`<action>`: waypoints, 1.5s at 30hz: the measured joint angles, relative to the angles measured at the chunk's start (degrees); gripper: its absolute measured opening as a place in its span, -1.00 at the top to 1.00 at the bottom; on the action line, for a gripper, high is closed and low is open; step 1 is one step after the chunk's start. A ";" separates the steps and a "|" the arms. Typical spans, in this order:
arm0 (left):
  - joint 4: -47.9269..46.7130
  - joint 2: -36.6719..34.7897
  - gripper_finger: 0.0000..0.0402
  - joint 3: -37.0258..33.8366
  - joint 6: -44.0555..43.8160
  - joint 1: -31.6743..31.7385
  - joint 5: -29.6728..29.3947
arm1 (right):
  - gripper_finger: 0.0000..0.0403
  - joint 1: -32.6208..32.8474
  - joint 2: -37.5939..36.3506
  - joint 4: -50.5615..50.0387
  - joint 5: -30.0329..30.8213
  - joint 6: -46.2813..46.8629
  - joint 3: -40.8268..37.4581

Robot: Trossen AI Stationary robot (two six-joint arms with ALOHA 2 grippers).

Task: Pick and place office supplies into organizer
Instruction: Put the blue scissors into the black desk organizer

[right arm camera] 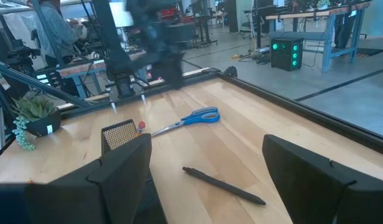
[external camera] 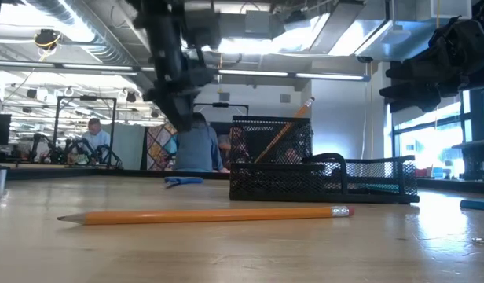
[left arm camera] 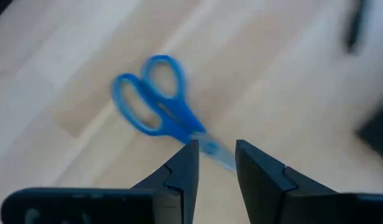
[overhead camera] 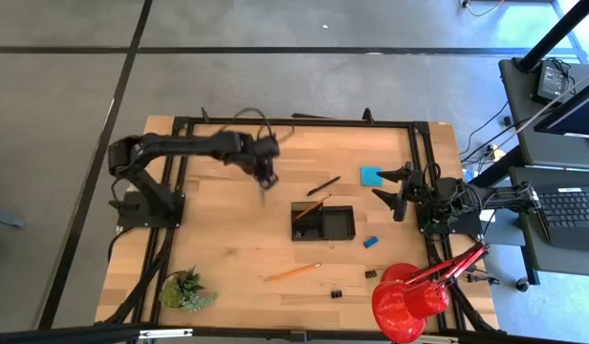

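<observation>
1. left gripper (left arm camera: 215, 163) hangs above the blue-handled scissors (left arm camera: 160, 109) on the far left part of the counter (overhead camera: 228, 239). its fingers (left arm camera: 182, 171) are slightly spread with the blade tip showing between them; nothing is pinched, as far as the wrist view shows.
2. scissors lie flat on the wood in the right wrist view, well apart from the organizer (overhead camera: 323, 223), so this pick is not yet done.
3. right gripper (right arm camera: 204, 180) waits at the right counter edge near the blue note pad (overhead camera: 371, 176), fingers spread wide, empty.
4. done so far: one orange pencil (external camera: 285, 130) stands tilted in the organizer's tall cup.
5. left: scissors, black pen (overhead camera: 323, 185) just beyond the organizer, second orange pencil (overhead camera: 293, 272) on the near side, note pad, blue eraser (overhead camera: 370, 242) just right of the organizer, binder clips (overhead camera: 337, 291) near the red lamp (overhead camera: 409, 301).
6. judgement: task is early, most items are out on the counter.
7. green plant (overhead camera: 186, 290) at near left corner, not part of the job.
</observation>
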 joint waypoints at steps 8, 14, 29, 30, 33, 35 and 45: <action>8.82 3.81 0.48 0.00 7.13 10.93 6.28 | -0.54 -0.02 0.00 0.00 0.00 -1.53 0.00; 11.47 7.12 0.36 0.00 8.97 13.65 13.18 | -0.54 -0.02 0.00 0.01 0.00 -1.51 0.00; 9.55 12.46 0.21 0.04 1.56 12.75 8.93 | -0.54 -0.02 0.00 0.00 0.00 -1.68 0.00; 9.22 12.74 0.21 0.02 1.57 12.55 8.72 | -0.54 -0.02 0.00 0.00 0.00 -1.69 0.00; 8.08 13.91 0.21 0.02 1.54 11.76 5.61 | -0.54 -0.02 0.00 0.00 0.00 -1.70 0.00; 7.68 14.66 0.21 0.02 1.44 11.50 4.95 | -0.54 -0.02 0.00 0.00 0.00 -1.67 0.00; 7.57 18.68 0.21 0.38 -0.01 11.61 6.03 | -0.54 -0.02 0.00 0.00 0.00 -1.66 0.00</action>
